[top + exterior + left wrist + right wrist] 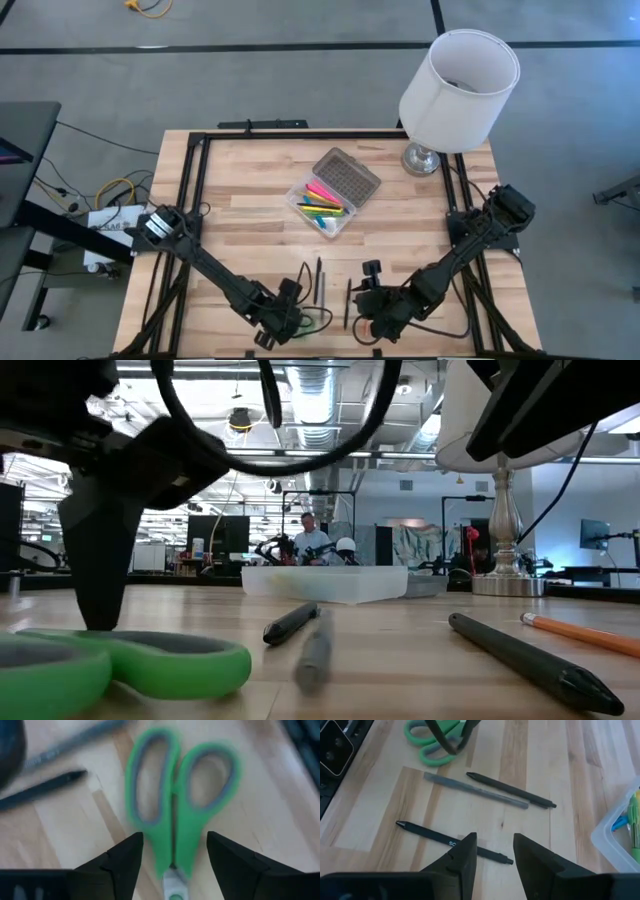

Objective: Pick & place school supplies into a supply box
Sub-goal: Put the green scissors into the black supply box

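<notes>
Green-handled scissors (180, 795) lie flat on the wooden table near its front edge. My left gripper (175, 862) points down over them, open, one finger on each side of the scissors just below the handle loops, with a gap on both sides. My right gripper (495, 850) hovers open above a black pen (440, 836). A grey pencil (475, 791) and a second black pen (512, 792) lie side by side beyond it. The clear supply box (322, 208) sits mid-table with its grey dotted lid (348, 175) swung open and pink, yellow and green supplies inside.
A white-shaded lamp (455, 90) stands at the table's far right corner. An orange pencil (580, 632) lies on the table to the right in the low view. Bare wood surrounds the box. A black frame (190, 170) runs along the table's edges.
</notes>
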`<state>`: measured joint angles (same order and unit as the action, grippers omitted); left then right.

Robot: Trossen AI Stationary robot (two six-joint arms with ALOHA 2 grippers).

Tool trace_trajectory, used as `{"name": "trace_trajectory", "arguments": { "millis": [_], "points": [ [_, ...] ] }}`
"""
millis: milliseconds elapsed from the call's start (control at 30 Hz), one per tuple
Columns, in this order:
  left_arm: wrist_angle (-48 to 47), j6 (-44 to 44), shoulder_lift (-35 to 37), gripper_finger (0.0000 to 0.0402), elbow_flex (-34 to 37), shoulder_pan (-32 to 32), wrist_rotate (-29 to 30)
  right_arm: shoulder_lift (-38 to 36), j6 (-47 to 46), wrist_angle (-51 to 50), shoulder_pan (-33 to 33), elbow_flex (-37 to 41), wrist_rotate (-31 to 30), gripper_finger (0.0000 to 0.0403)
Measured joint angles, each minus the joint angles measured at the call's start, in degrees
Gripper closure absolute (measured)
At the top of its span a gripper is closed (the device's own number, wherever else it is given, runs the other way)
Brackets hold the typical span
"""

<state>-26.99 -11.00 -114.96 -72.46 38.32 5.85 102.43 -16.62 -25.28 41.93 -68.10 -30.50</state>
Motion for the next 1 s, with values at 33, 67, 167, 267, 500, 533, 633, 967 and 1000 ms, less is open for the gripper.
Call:
{"name": "trace_trajectory", "arguments": {
  "millis": [33, 67, 167, 267, 500, 533, 633, 967, 1000],
  "points": [
    [-0.1, -0.3, -0.1, 0.0184, -0.1, -0.1, -0.9, 0.0, 0.0, 0.0, 0.0, 0.0, 0.0, 0.0281],
    [-0.3, -0.3, -0.1, 0.0184, -0.1, -0.1, -1.1, 0.0, 0.0, 0.0, 0.0, 0.0, 0.0, 0.0281],
    [-0.3, -0.6, -0.1, 0.0184, -0.1, -0.2, -1.4, 0.0, 0.0, 0.0, 0.0, 0.0, 0.0, 0.0280],
    [-0.3, -0.7, -0.1, 0.0184, 0.0, -0.5, -2.0, 0.0, 0.0, 0.0, 0.0, 0.0, 0.0, 0.0281],
    [0.5, 0.4, 0.0, 0.0184, 0.0, -0.7, -2.2, 0.0, 0.0, 0.0, 0.0, 0.0, 0.0, 0.0282],
    [0.7, 0.9, 0.0, 0.0184, 0.1, -0.8, -2.2, 0.0, 0.0, 0.0, 0.0, 0.0, 0.0, 0.0282],
    [1.1, 1.7, 0.0, 0.0184, 0.1, -0.8, -2.5, 0.0, 0.0, 0.0, 0.0, 0.0, 0.0, 0.0282],
    [0.4, 2.1, 0.0, 0.0220, 0.1, -2.5, -4.6, 0.0, -0.1, 0.2, 0.0, 0.0, 0.0, 0.0283],
    [0.2, 2.1, 0.0, 0.0231, 0.1, -2.8, -5.2, 0.0, -0.3, 0.2, 0.0, 0.0, 0.0, 0.0283]
  ]
}}
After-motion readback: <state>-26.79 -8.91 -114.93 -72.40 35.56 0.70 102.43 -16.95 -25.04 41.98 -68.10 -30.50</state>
